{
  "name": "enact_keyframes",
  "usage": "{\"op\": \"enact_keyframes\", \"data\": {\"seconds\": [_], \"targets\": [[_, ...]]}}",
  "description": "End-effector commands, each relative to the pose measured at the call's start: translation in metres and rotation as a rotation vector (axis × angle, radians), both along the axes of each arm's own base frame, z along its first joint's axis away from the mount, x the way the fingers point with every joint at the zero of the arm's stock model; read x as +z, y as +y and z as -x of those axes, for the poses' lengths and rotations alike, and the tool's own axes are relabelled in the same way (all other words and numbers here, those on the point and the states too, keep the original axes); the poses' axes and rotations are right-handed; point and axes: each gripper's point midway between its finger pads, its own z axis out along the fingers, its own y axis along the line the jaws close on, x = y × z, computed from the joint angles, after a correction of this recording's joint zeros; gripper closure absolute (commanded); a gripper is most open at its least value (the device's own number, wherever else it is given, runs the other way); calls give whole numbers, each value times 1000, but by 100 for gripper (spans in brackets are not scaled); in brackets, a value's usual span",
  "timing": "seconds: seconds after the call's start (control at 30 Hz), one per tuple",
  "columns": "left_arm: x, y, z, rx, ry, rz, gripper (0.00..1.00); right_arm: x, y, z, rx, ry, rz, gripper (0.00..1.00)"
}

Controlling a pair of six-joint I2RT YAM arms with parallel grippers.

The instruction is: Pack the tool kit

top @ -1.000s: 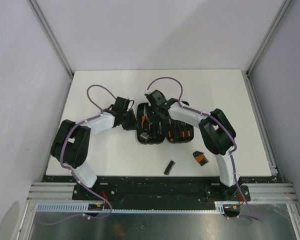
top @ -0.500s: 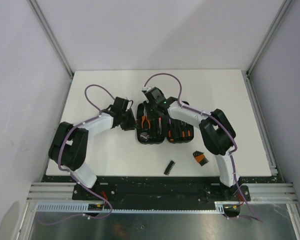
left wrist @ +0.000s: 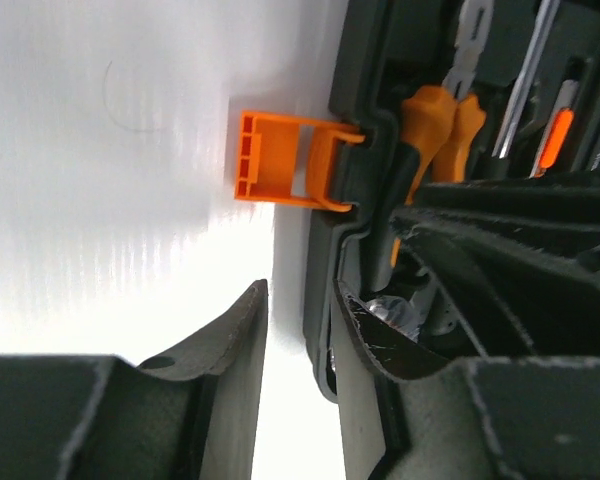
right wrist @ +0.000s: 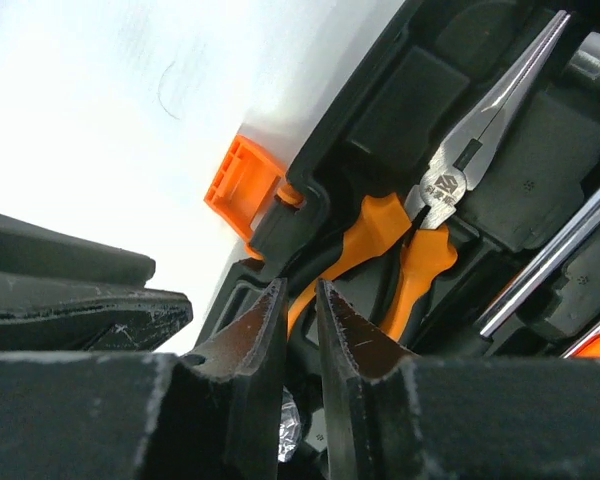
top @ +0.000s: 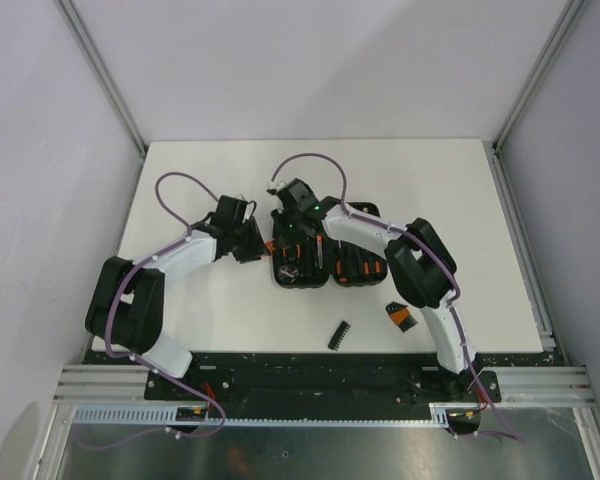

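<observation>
The tool kit case (top: 325,262) lies open on the white table, with orange-handled pliers (right wrist: 420,230) and screwdrivers in its moulded slots. Its orange latch (left wrist: 270,158) sticks out from the left rim. My left gripper (left wrist: 298,292) is open and is just outside that rim. One finger (left wrist: 235,335) is on the table side and the other is at the rim's outer edge, with a gap showing beside the rim. My right gripper (right wrist: 299,285) hovers over the left half of the case, above a pliers handle. Its jaws are narrowly apart with nothing between them.
A small black toothed piece (top: 340,334) and a black-and-orange piece (top: 401,316) lie loose near the table's front edge. The right arm (top: 420,265) reaches across the case's right half. Grey walls enclose the table.
My right gripper has moved left over the case's left half and its jaws have narrowed. My left gripper's jaws have widened at the rim, and the left arm's elbow has swung left.
</observation>
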Motion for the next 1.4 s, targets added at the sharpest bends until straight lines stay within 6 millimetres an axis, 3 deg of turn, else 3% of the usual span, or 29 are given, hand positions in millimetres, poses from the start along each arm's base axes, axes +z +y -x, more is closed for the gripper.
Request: {"op": "enact_keyframes", "data": {"seconds": [0.0, 0.27, 0.47, 0.57, 0.67, 0.73, 0.83, 1.03, 1.17, 1.27, 1.37], "targets": [[5, 3, 4, 18, -6, 14, 63, -28, -7, 6, -4, 55, 97, 78], [4, 6, 8, 22, -7, 11, 63, -78, -43, 18, -56, 113, 304, 91], [-1, 7, 10, 17, 7, 7, 63, -112, -65, 26, -46, 87, 489, 92], [-3, 6, 11, 12, 15, 9, 63, -123, -70, 30, -56, 113, 527, 92], [-2, 6, 11, 12, 11, 8, 63, -120, -68, 29, -77, 124, 487, 92], [0, 6, 10, 10, 5, 8, 63, -107, -63, 22, -96, 112, 438, 92], [2, 6, 9, 7, -2, 7, 63, -70, -52, 3, -137, 62, 336, 90], [11, 5, 4, 6, -29, 10, 60, 44, -28, -38, -211, -86, 28, 74], [17, 7, 1, 11, -54, 4, 55, 105, -30, -52, -268, -152, -124, 58], [20, 8, 1, 11, -66, 2, 49, 132, -43, -53, -301, -179, -178, 49], [22, 8, 1, 9, -72, -1, 39, 135, -66, -46, -329, -170, -140, 44]]}}
